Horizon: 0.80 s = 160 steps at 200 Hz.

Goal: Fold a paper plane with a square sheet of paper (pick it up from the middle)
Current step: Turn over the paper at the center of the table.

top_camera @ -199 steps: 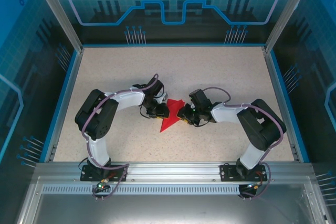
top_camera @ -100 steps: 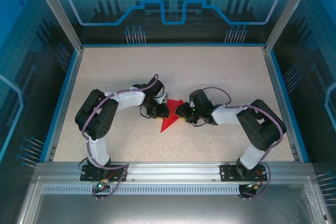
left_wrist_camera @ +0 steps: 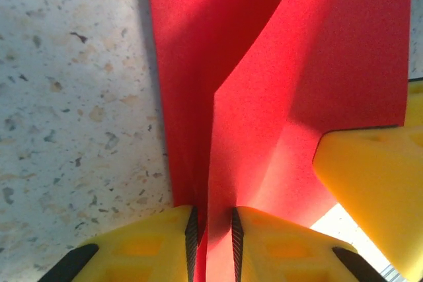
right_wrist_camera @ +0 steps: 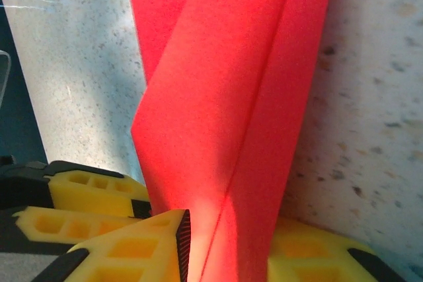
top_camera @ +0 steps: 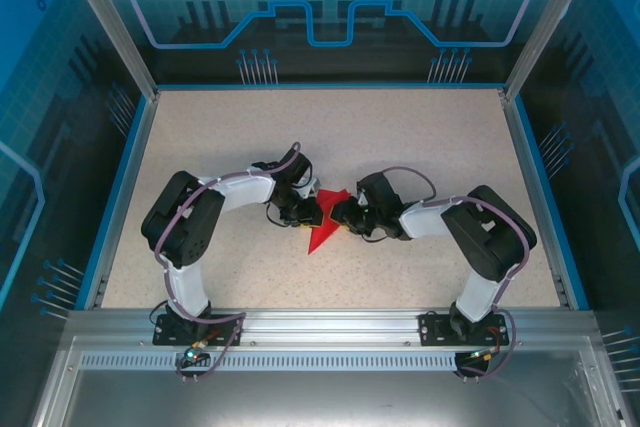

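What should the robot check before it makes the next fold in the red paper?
1. Left gripper pinches the red paper: ok.
2. Right gripper has paper between its fingers, but one pad is hidden: cannot tell.
3. Paper untorn where visible: ok.
4. Long crease runs up the paper: ok.
5. Plane shape finished: not ok, flaps stand loose.

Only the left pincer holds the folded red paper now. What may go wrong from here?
1. The left pincer clamps the red paper and the right pincer is still open around it; pulling apart once both clamp may tear the thin sheet.
2. The pincers sit very close together, so their yellow fingers may collide.
3. The paper looks bowed between them; pushing inward could add an unwanted crease.
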Tool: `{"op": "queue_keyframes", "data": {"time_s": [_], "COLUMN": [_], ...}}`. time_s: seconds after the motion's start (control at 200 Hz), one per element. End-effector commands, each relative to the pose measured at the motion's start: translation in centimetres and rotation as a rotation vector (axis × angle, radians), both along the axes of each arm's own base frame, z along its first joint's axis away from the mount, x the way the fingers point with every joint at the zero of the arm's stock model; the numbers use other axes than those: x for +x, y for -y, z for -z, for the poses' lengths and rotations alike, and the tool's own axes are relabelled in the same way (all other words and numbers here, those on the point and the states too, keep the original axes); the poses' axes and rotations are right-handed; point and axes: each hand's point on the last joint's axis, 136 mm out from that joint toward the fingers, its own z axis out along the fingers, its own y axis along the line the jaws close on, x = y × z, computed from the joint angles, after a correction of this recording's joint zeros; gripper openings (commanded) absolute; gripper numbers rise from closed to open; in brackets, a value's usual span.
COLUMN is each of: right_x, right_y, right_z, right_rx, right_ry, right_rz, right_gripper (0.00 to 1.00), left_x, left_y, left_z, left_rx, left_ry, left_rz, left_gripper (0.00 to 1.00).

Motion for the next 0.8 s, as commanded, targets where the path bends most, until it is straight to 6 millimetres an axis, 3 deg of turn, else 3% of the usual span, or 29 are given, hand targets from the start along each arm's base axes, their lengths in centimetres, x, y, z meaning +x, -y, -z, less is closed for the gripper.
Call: {"op": "queue_keyframes", "data": {"time_s": [0.0, 0.37, 0.47, 0.63, 0.795], "right_x": [0.6, 0.9, 0.8, 0.4, 0.5], "right_y": [-1.8, -1.5, -1.2, -0.8, -1.4], "right_z": [-1.4, -1.6, -1.6, -1.1, -1.1], "right_rx": [0.034, -0.037, -0.064, -0.082, -0.057], "right_ry": [0.061, 0.065, 0.061, 0.045, 0.056], "right_rz": [-0.055, -0.084, -0.084, -0.082, -0.108], "right_gripper": [0.27, 0.13, 0.24, 0.27, 0.29], "left_x": [-0.7, -0.6, -0.5, -0.1, -0.1], "left_y": [0.7, 0.1, -0.7, -2.2, -2.3], "left_z": [-1.3, -1.8, -1.5, -0.9, 0.0], "left_rx": [-0.051, -0.038, -0.004, 0.044, 0.057], "left_ry": [-0.006, 0.023, 0.031, 0.036, 0.020], "left_rz": [0.001, -0.024, -0.047, -0.092, -0.098], "left_gripper": [0.25, 0.27, 0.29, 0.31, 0.31]}}
